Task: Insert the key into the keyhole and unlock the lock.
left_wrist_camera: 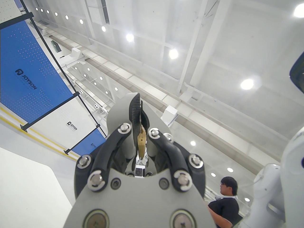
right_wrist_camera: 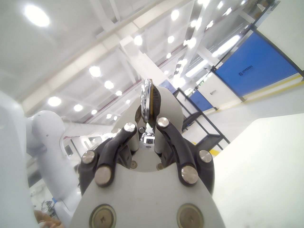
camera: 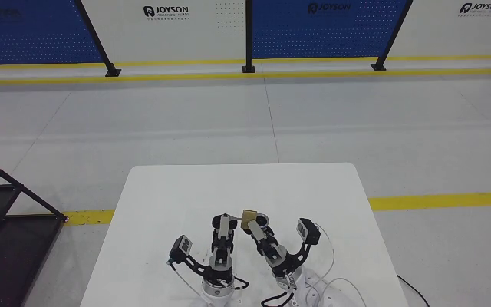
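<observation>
left claw (left_wrist_camera: 139, 105) pinched shut on key (left_wrist_camera: 141, 141), right claw (right_wrist_camera: 150, 96) clamped on lock (right_wrist_camera: 145, 103) (both held above counter (camera: 307, 192)); risk: thin key pivots in grip, jams at keyhole

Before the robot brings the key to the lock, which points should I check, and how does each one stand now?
1. Left gripper shut on the thin brass key: ok.
2. Right gripper shut on the lock, a silver and brass piece seen edge-on: ok.
3. Both pieces held up off the table: ok; both grippers point upward.
4. Key tip lined up with the keyhole: cannot tell; the keyhole is hidden.
5. Key inside the lock: not ok; in the top view the grippers stand side by side with a gap, and the left wrist view has no lock at the key.
</observation>
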### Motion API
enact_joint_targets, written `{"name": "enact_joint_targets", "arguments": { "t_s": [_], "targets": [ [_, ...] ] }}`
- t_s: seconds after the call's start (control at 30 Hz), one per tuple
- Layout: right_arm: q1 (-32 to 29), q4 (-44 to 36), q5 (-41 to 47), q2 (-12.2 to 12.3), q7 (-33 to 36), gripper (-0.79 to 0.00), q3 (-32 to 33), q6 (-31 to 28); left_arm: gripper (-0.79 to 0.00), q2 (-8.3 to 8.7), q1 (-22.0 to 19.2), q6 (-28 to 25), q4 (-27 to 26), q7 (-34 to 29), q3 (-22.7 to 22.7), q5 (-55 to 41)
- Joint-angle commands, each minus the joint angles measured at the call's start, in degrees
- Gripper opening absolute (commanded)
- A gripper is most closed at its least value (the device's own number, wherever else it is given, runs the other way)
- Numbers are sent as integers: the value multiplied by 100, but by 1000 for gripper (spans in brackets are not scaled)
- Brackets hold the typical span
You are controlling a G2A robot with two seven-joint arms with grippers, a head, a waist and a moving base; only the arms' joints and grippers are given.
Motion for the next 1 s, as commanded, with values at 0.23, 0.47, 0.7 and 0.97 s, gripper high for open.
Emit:
{"name": "enact_joint_targets", "arguments": {
  "t_s": [0.23,0.47,0.7,0.97],
  "targets": [
    [0,0,0,0,0,-785,0,0,-785,33,-20,18,16,18,42,14],
    [0,0,0,0,0,-785,0,0,-785,43,-100,108,83,108,119,82],
    [-33,-88,86,-5,188,-785,23,160,-785,58,-215,232,164,232,234,123],
    [-125,-186,172,-14,475,-785,157,226,-785,95,-308,367,228,366,347,147]
  ]
}}
